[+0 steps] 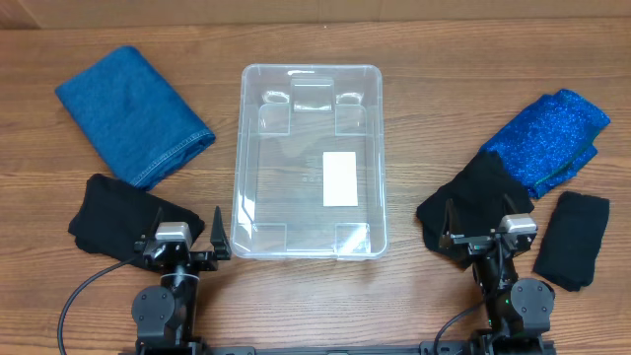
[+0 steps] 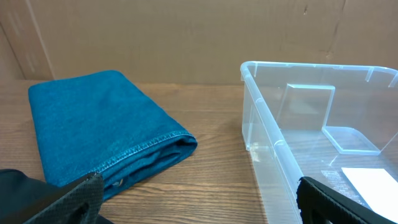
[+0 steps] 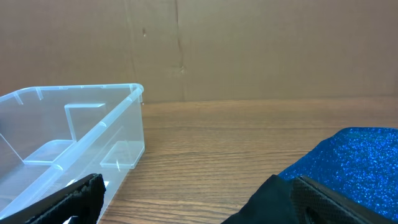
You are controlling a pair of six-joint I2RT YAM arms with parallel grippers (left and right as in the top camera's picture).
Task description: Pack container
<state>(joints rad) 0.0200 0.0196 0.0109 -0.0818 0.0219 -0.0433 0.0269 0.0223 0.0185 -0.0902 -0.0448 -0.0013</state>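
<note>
The clear container [image 1: 242, 148] stands empty in the middle of the table, a white label on its bottom. It shows in the left wrist view [image 2: 267, 140] and the right wrist view [image 3: 118, 124]. A folded denim cloth [image 1: 133, 113] lies far left, also in the left wrist view [image 2: 99, 130]. A black cloth [image 1: 113, 212] lies by my left gripper [image 1: 187, 242], which is open and empty. A sparkly blue cloth [image 1: 547, 138] lies far right, with a black cloth [image 1: 478, 202] in front of it and another black cloth [image 1: 574, 240] beside. My right gripper [image 1: 488, 237] is open and empty.
A brown cardboard wall [image 2: 186, 37] rises behind the table's far edge. Cables run from both arm bases at the near edge. Bare wooden tabletop [image 1: 424, 108] lies between the container and the cloths.
</note>
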